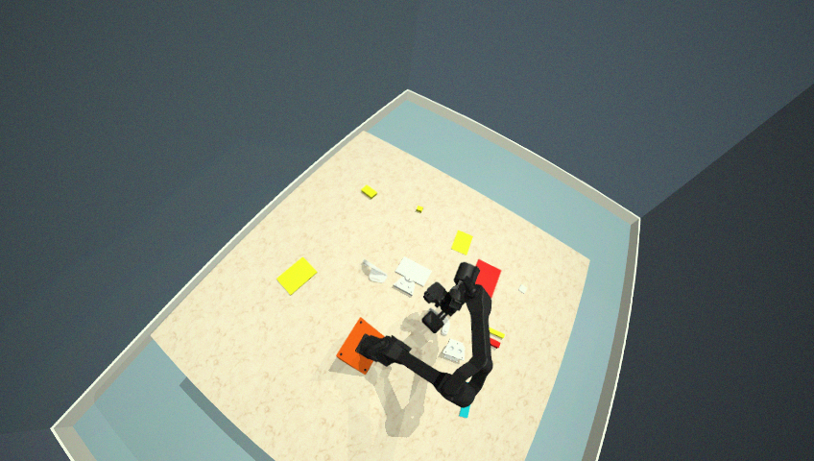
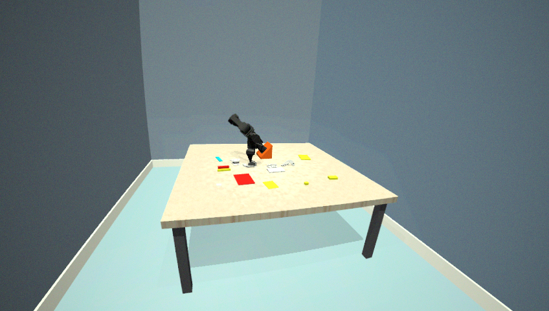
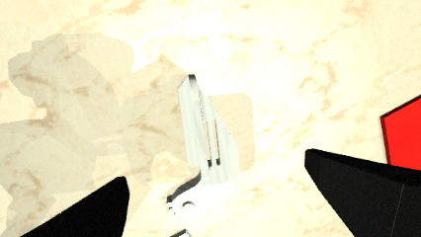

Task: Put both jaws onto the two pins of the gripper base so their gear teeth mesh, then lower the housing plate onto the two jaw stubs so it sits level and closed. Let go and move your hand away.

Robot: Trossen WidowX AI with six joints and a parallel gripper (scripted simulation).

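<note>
My gripper (image 1: 434,308) (image 2: 252,164) (image 3: 218,172) is open and empty, low over one pale grey jaw (image 1: 445,329) (image 3: 190,128). In the wrist view this jaw lies between the wide-set fingers, its slotted tip pointing up the picture. The other jaw (image 1: 376,276) (image 2: 288,163) lies apart, left of a flat white plate (image 1: 413,270) (image 2: 276,170) with a small pinned bracket (image 1: 404,286), which looks like the gripper base. A separate white plate with two round marks (image 1: 454,349) (image 2: 235,161), apparently the housing plate, lies beyond the near jaw. Pins and teeth are too small to tell.
The arm stands at an orange block (image 1: 349,346) (image 2: 265,152). A red slab (image 1: 489,277) (image 2: 244,179) (image 3: 405,135) and a yellow slab (image 1: 462,242) (image 2: 270,184) lie nearby. A red bar (image 1: 494,343) and a yellow bar (image 1: 496,332) lie beside the forearm, and a cyan piece (image 1: 465,411) near the elbow.
</note>
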